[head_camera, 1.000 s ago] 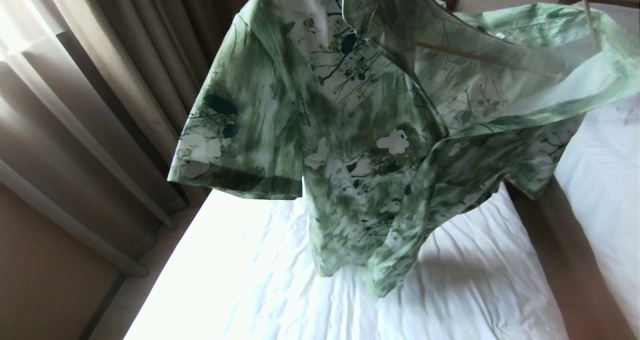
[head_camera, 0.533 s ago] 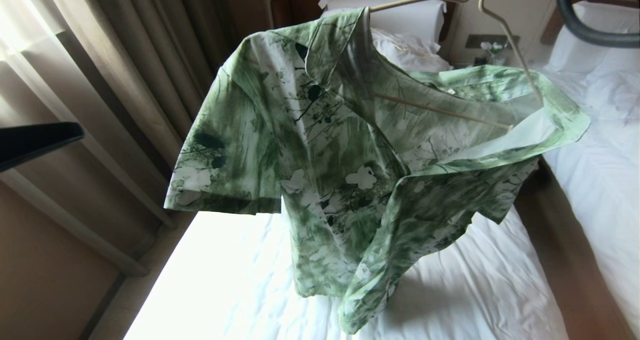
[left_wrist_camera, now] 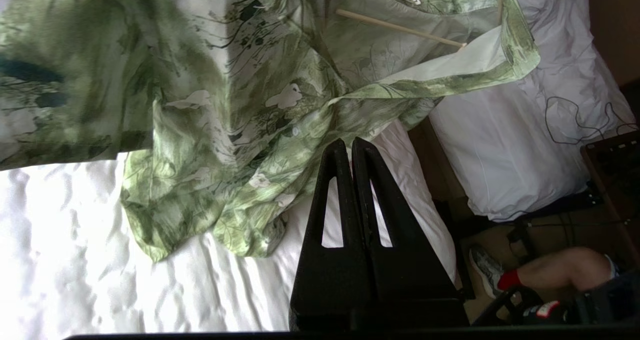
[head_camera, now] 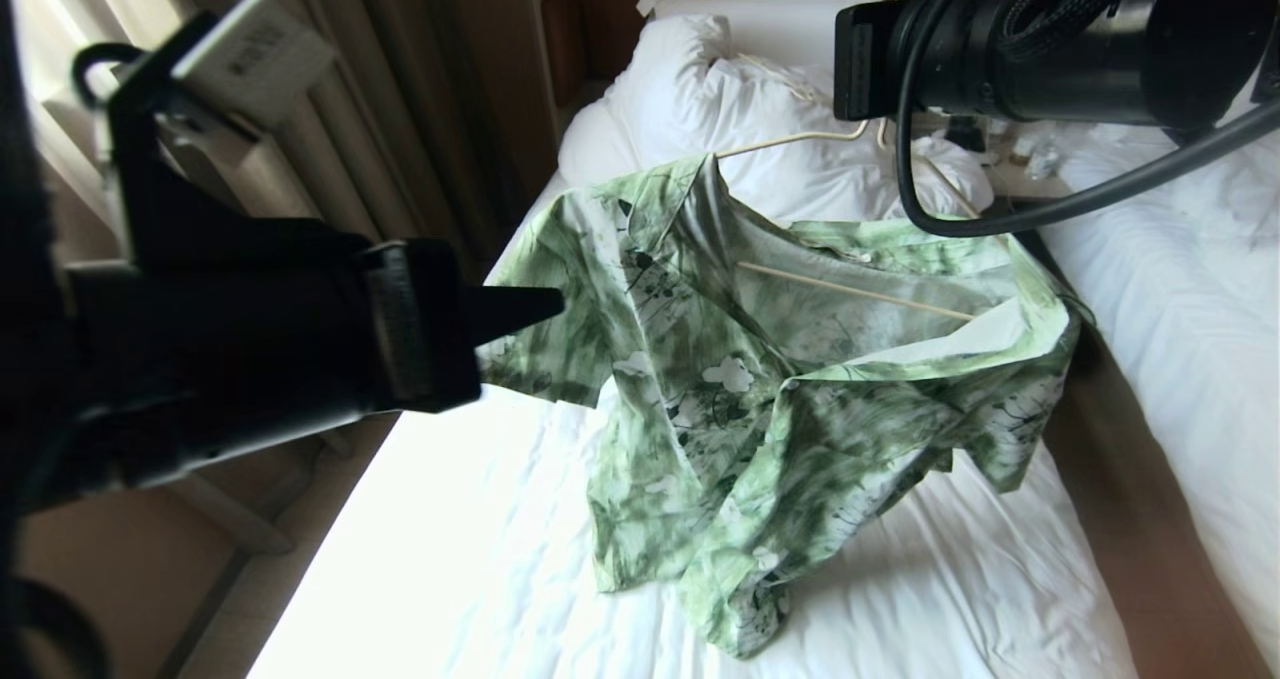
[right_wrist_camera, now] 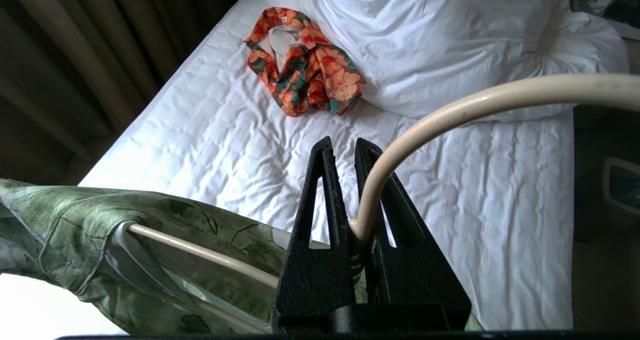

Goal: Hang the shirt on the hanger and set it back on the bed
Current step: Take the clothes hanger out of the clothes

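White wrinkled sheet covers the bed point(head_camera: 480, 559), with curtains along its left side and a pillow point(head_camera: 760, 109) at the headboard end.

Right gripper point(right_wrist_camera: 350, 152) is clenched on the hanger point(right_wrist_camera: 450, 114), its two black fingers pinching the cream wire at the base of the hook, where it bends away above them. From that pinch one wire arm runs out into the shoulder of the shirt point(head_camera: 760, 379). In the head view the hanger's bottom bar lies across the open collar, its long axis running roughly crosswise to the bed, and the shirt hangs below it. The lower hem seems already to touch the sheet, about midway down from the pillow, while the collar end is held up toward the pillow.

Left gripper point(left_wrist_camera: 352, 147) is closed on nothing, fingertips pressed together, and sits beside the shirt's front panel, apart from the cloth.

An orange floral garment point(right_wrist_camera: 305, 62) lies just beside the pillow, beyond the shirt.

My judgement: the coming move is a reach by the left arm to open and close its gripper on the shirt's front, since the right gripper is busy holding the hanger.
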